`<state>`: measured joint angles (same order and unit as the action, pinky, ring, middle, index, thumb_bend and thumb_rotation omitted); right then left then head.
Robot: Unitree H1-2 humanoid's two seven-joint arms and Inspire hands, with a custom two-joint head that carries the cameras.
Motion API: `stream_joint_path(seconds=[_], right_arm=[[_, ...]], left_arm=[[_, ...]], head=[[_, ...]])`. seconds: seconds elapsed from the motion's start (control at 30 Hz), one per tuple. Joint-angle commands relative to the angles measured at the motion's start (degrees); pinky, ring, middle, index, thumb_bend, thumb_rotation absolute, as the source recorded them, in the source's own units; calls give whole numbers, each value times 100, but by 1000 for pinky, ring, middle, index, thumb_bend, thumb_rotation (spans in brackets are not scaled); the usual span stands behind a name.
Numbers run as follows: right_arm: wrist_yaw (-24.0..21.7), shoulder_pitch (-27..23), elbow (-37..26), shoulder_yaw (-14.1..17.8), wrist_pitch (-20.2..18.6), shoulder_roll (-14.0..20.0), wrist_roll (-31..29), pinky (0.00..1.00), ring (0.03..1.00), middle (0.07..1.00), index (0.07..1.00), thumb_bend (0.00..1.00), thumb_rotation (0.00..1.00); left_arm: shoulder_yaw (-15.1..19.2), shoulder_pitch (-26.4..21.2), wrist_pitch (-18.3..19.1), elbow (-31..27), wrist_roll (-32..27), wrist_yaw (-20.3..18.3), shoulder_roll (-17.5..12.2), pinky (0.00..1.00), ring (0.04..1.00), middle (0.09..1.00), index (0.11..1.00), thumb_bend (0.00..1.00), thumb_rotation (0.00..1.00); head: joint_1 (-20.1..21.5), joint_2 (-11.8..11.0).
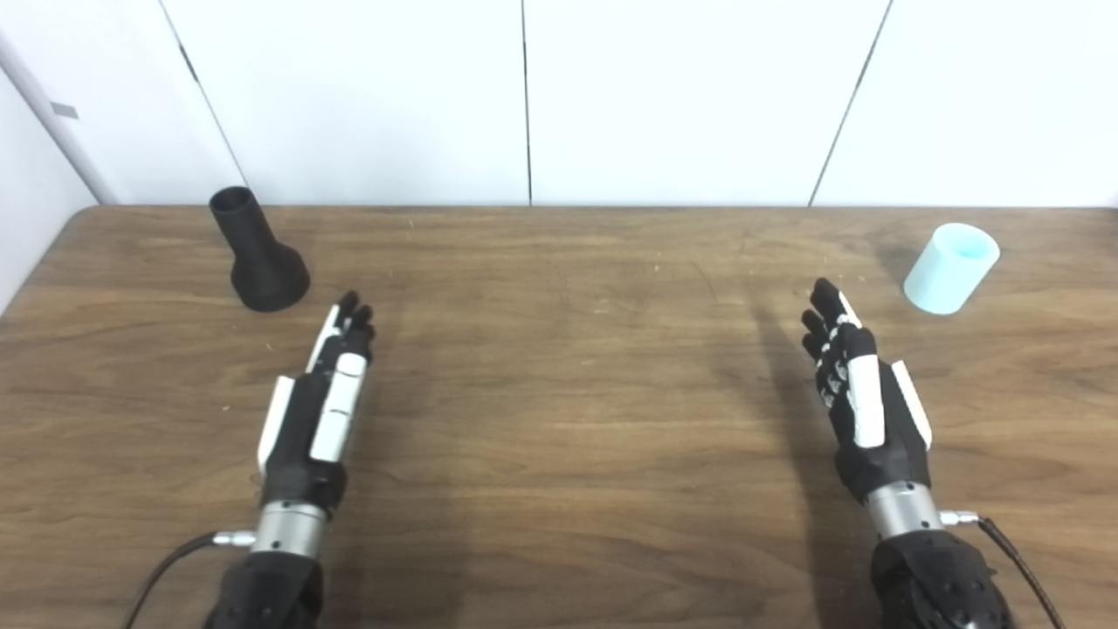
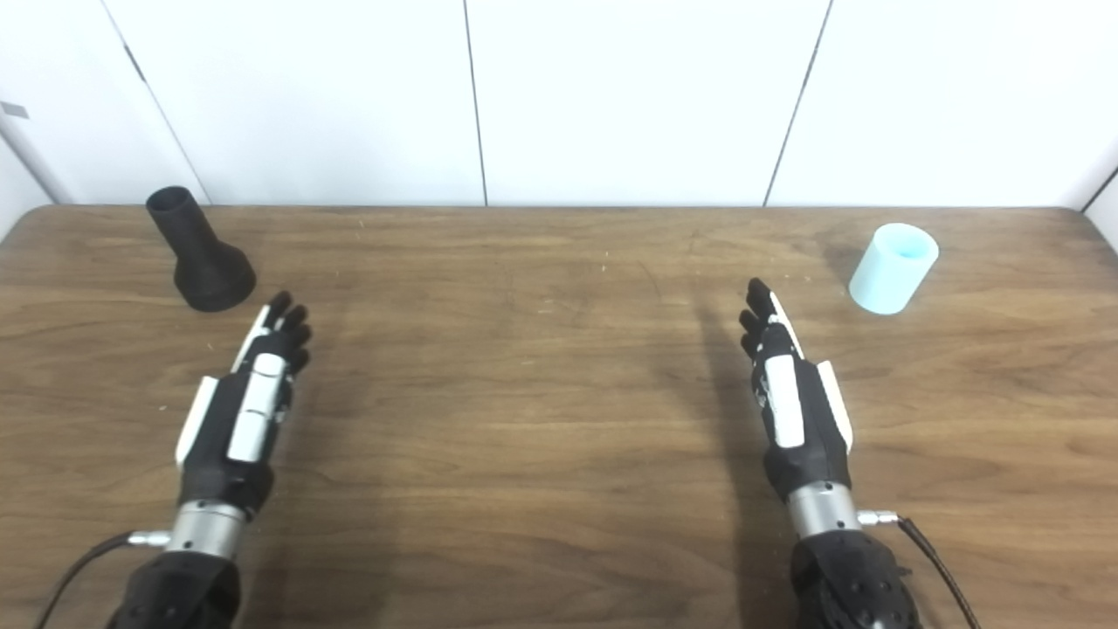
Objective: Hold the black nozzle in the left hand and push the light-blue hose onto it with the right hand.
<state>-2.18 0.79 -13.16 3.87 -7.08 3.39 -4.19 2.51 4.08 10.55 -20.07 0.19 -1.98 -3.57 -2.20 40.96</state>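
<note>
One nozzle [image 1: 258, 253] stands at the far left of the table [image 1: 559, 419], black, wide base down and narrow mouth up, leaning a little toward the back edge. No writing shows on it. Just near of it and slightly to the right, the left hand [image 1: 319, 406] hangs over the wood with its fingers straight and loosely apart, holding nothing — the fingertips [image 1: 354, 313] point past the nozzle's base and stay clear of it. Across a wide bare stretch of table, the right hand [image 1: 860, 393] is likewise spread and empty, edge-on with the thumb side up. Beyond it, at the far right, sits one hose [image 1: 950, 267] — a short light-blue cylinder, open end tilted up and away, unmarked, apart from the hand.
</note>
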Motion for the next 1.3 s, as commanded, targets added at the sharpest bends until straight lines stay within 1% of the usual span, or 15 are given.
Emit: stream_joint_path(seconds=[0.0, 0.33, 0.73, 0.9, 0.93, 1.0, 1.1, 1.13, 1.17, 1.2, 1.23, 1.27], right_arm=[[36, -108, -122, 1, 282, -32, 2, 991, 989, 989, 975, 545, 1000], [47, -105, -108, -4, 309, -39, 22, 1000, 991, 986, 974, 539, 1000], [17, -120, -137, 75, 234, 76, -41, 997, 975, 980, 971, 537, 1000], [-11, -120, -105, 85, 235, 156, -45, 988, 971, 977, 967, 538, 1000], [-16, -119, -94, 92, 244, 172, -57, 988, 971, 976, 966, 544, 1000], [-41, -136, -61, 118, 263, 225, -106, 990, 972, 976, 966, 548, 1000], [-61, -154, -1, 140, 299, 280, -148, 990, 972, 975, 965, 551, 1000], [-84, -147, 58, 161, 349, 317, -176, 990, 972, 975, 965, 551, 1000], [-100, -141, 99, 176, 386, 343, -197, 987, 970, 974, 963, 555, 1000], [-130, -137, 181, 203, 455, 380, -232, 985, 970, 973, 962, 557, 1000], [-152, -134, 237, 221, 505, 404, -255, 980, 968, 972, 958, 565, 1000], [-184, -132, 317, 243, 581, 436, -284, 978, 967, 971, 956, 569, 1000]], left_arm=[[12, -116, -186, -33, 81, 52, -47, 981, 971, 968, 974, 450, 882], [145, -82, -208, 21, 2, 64, -75, 984, 973, 968, 971, 446, 886], [182, 15, -229, 26, 81, 199, -45, 983, 975, 969, 970, 459, 885], [133, 44, -296, 67, 186, 275, 13, 980, 973, 970, 969, 454, 882], [125, 48, -307, 75, 206, 284, 26, 978, 970, 969, 968, 447, 878], [106, 56, -316, 83, 251, 308, 61, 977, 969, 966, 968, 440, 873], [72, 61, -305, 67, 307, 341, 91, 977, 969, 964, 968, 445, 874], [43, 72, -326, 86, 337, 364, 113, 977, 969, 964, 968, 446, 874], [22, 80, -344, 102, 358, 382, 128, 977, 969, 964, 968, 446, 876], [0, 98, -376, 132, 379, 403, 148, 977, 969, 964, 968, 446, 877], [-13, 111, -400, 152, 393, 417, 162, 977, 969, 963, 968, 442, 877], [-24, 124, -428, 181, 405, 431, 182, 977, 969, 962, 968, 440, 877]], head=[[-7, 5], [-46, -1], [-118, -108], [-373, -232], [-373, -232], [-536, -300], [-592, -329], [-816, -454], [-816, -454], [-960, -562], [-960, -562], [-1069, -657]])
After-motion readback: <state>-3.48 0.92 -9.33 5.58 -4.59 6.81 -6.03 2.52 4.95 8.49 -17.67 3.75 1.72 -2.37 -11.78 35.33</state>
